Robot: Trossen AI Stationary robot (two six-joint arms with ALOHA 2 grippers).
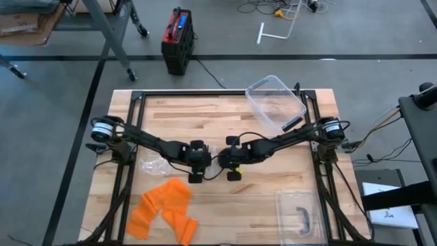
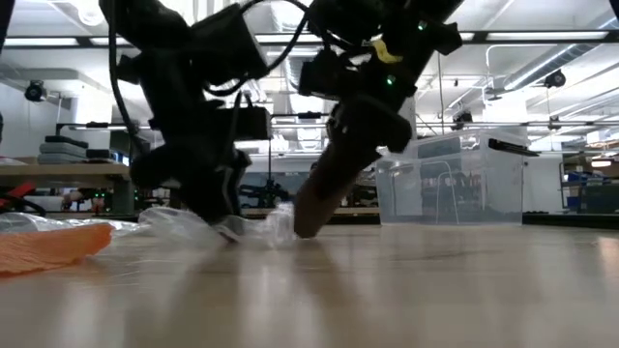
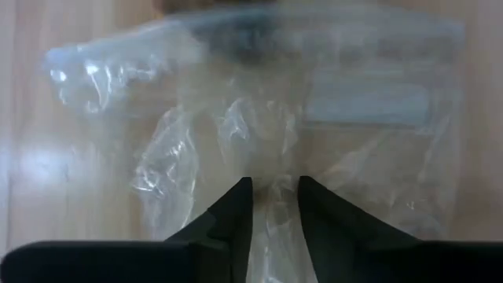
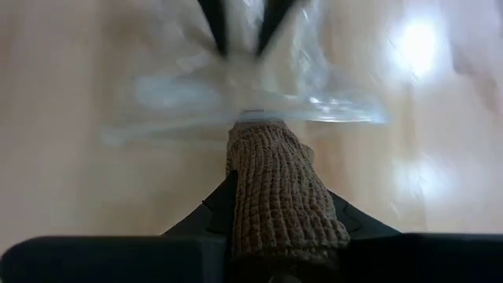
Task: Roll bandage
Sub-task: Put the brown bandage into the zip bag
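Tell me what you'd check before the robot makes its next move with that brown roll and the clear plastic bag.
1. Right gripper shut on the brown rolled bandage: ok.
2. Bandage tip at the clear plastic bag edge: ok, it meets the bag's edge in the right wrist view.
3. Left gripper pinching the bag: not yet, its fingers are apart over the plastic.
4. Bag mouth held open enough for the roll: cannot tell.
5. Orange bandage clear of both arms: ok, it lies apart near the table's front left.
6. Clear container out of the way: ok, it sits at the table's far right.
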